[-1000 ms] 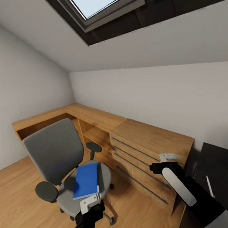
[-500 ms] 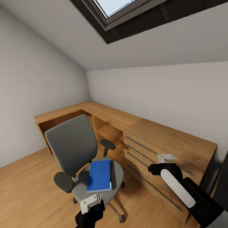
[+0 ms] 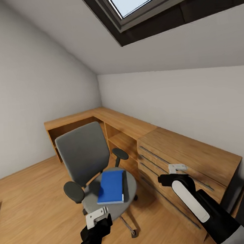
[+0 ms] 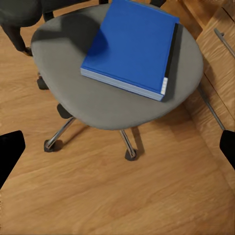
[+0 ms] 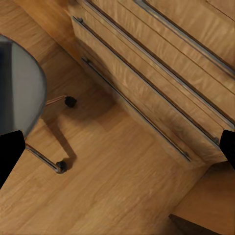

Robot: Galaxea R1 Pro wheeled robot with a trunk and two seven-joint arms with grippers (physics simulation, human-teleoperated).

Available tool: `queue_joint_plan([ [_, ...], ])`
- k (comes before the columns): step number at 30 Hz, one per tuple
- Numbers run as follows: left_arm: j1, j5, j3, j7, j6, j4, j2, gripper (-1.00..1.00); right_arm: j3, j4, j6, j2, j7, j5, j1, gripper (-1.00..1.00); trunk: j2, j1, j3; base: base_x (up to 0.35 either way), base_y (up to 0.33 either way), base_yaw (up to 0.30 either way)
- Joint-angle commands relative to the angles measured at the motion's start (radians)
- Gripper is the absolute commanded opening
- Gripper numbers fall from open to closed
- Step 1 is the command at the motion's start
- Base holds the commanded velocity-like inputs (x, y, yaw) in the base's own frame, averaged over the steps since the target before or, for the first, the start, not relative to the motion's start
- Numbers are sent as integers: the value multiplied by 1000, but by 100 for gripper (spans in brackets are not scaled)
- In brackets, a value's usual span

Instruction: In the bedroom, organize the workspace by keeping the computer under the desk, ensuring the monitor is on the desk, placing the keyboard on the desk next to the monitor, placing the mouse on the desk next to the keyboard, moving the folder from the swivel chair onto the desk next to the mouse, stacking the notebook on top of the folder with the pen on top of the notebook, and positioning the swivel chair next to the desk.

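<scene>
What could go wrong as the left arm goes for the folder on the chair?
1. The folder lies flat on the chair seat with no overhang, so the open left gripper fingers may skid over it instead of getting under an edge.
2. The chair stands on casters; a downward push could roll it toward the wooden dresser.
3. The right gripper hangs near the dresser's drawer fronts and could hit them if the base turns.
</scene>
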Motion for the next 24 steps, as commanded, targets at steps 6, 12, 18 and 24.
queue_joint_plan([
  [6,0,8,-1,7,3,0,-1,100,2,-1,-38,-3,-13,-9,-1,100,-1,0,2,0,0,244],
  [12,0,9,-1,7,3,0,-1,100,3,0,-39,-2,-13,-9,-1,100,-1,0,4,0,0,240],
  [18,0,9,-1,7,3,1,-1,100,18,0,-40,-2,-14,-9,-1,100,-1,0,5,0,0,50],
  [24,0,9,-1,7,3,0,-1,100,20,-2,-41,-2,-35,-9,-1,100,-1,0,5,0,0,1],
])
